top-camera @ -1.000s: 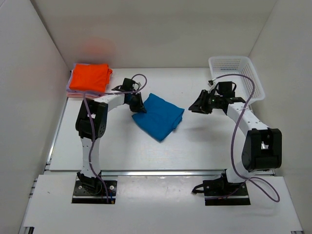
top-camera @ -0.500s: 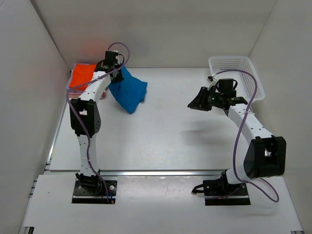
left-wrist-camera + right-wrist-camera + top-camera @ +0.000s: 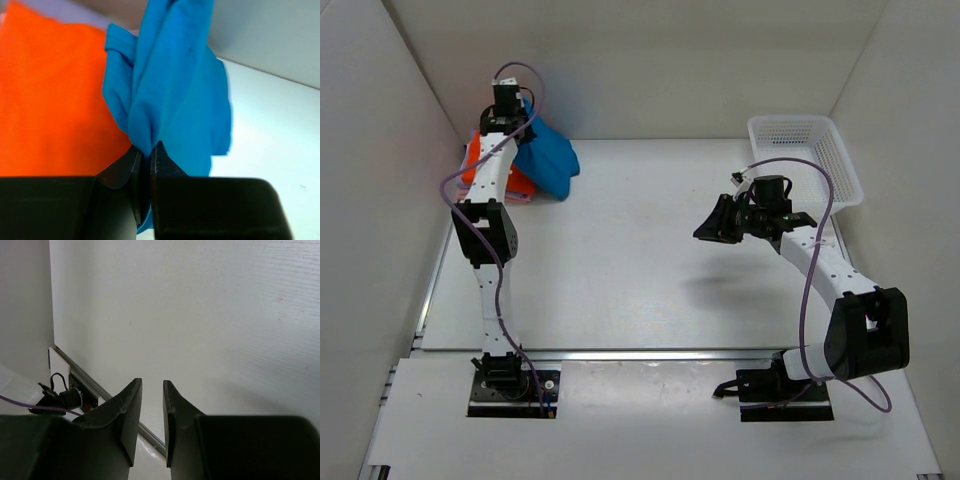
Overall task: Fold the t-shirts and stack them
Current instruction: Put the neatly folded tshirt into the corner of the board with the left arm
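Left hand (image 3: 146,150) is way up in the far left corner, fingers pinched tight on the blue t-shirt (image 3: 175,85), which hangs bunched from the grip. Just beside and below it lies the folded orange t-shirt (image 3: 50,100), with a pale lavender one (image 3: 60,10) peeking out at its far edge. Over on the right, the right hand (image 3: 151,385) hovers above the bare tabletop (image 3: 620,260), fingers a narrow gap apart with nothing between them. The white mesh basket (image 3: 761,140) sits in the far right corner.
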